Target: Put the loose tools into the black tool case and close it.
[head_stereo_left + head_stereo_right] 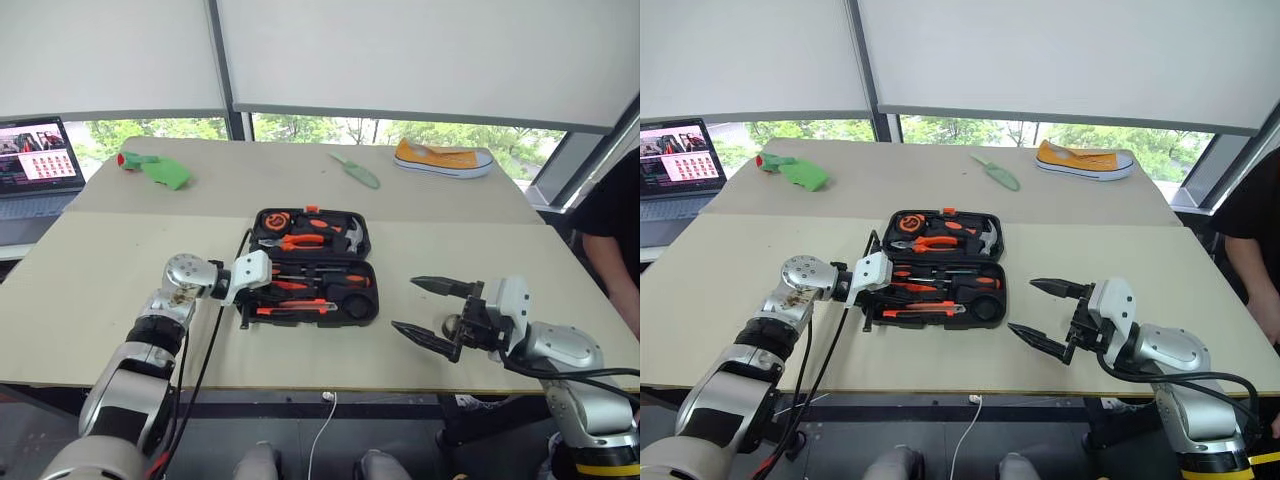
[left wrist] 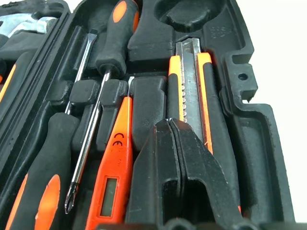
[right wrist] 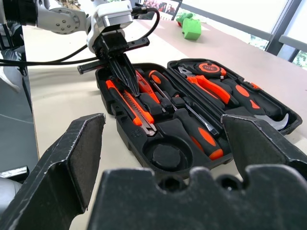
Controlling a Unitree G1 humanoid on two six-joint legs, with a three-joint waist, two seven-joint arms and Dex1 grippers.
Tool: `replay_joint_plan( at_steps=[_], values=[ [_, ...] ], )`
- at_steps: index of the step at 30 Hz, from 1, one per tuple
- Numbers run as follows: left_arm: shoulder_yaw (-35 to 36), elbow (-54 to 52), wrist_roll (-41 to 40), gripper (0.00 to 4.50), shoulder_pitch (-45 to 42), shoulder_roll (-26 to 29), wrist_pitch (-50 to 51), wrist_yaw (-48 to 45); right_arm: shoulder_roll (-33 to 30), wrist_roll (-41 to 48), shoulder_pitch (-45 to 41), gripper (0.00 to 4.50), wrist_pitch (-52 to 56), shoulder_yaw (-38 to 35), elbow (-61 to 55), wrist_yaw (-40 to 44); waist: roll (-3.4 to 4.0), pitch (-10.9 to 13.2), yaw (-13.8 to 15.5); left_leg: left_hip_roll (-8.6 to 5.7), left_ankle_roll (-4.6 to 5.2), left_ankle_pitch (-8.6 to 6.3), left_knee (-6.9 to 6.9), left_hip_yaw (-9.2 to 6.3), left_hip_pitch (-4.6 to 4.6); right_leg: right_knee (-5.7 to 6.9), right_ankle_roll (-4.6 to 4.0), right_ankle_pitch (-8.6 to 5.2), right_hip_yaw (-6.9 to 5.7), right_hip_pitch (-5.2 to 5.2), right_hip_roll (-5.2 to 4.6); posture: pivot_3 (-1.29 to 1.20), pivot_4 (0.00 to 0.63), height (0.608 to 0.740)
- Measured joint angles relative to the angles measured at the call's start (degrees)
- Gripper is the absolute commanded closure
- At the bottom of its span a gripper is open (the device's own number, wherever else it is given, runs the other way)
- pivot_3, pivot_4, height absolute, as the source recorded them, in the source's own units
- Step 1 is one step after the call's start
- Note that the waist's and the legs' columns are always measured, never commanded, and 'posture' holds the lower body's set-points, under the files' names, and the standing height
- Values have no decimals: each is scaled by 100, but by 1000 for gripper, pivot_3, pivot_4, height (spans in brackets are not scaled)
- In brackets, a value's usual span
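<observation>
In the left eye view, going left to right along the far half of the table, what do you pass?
Laptop → green toy → green trowel → yellow shoe.

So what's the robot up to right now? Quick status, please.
Left gripper shut, empty, tips down among the tools in the open tool case. Right gripper open, empty, beside the case. Round slot empty. Left gripper blocking the lid.
</observation>
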Motion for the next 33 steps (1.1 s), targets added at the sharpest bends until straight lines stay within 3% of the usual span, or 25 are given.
replay_joint_plan(
  at_steps=[1,4,8,14,18,23,28,33],
  values=[
    [50,-8,-59,4461,32,-15,-23,-2,-5,2,17,0,2,-14,-22,-15,1,-1,0,0,1,1,0,0,-1,0,0,0,0,-1,0,0,150,740],
    [380,-36,-473,3750,258,-116,-112,-110,-124,14,312,0,58,-246,-190,-70,2,-1,7,0,9,5,-1,-1,-30,0,-2,-1,0,-21,0,0,150,740],
    [826,-341,-1128,2301,574,13,14,-551,-279,16,1131,0,67,-947,-346,-163,-3,1,-36,0,29,-17,-3,-7,-47,0,-6,19,-3,-31,5,0,150,740],
    [1303,-2157,-1856,125,1490,525,436,-698,-50,-137,2612,0,-534,-2047,-144,-167,-1,0,-67,0,30,-36,-8,-9,-38,0,-2,-2,-5,-24,4,0,150,740],
    [1336,-3432,-2353,31,2667,752,1241,-712,232,-299,3345,0,-1000,-2483,316,-159,6,1,-83,5,23,-39,-9,-5,-18,-2,-9,-47,-2,-14,-1,0,150,740],
    [1425,-4285,-2846,31,3373,737,1757,-553,-51,-264,3592,0,-797,-2501,291,14,23,9,-96,4,-21,-66,-9,6,10,-1,-18,-38,7,-13,-12,0,150,740],
    [1494,-4637,-2929,31,3493,731,1799,-396,-1129,-87,2854,0,421,-2203,-378,-43,28,4,-142,3,-22,-66,-9,3,24,-1,-20,-36,12,-14,-4,0,150,740],
    [1392,-4781,-2921,31,3590,712,1892,-325,-1832,-511,1650,0,1396,-1001,-332,-135,26,5,-95,-1,26,-42,-11,1,-12,-10,-20,-44,15,-19,1,0,150,740]
  ],
)
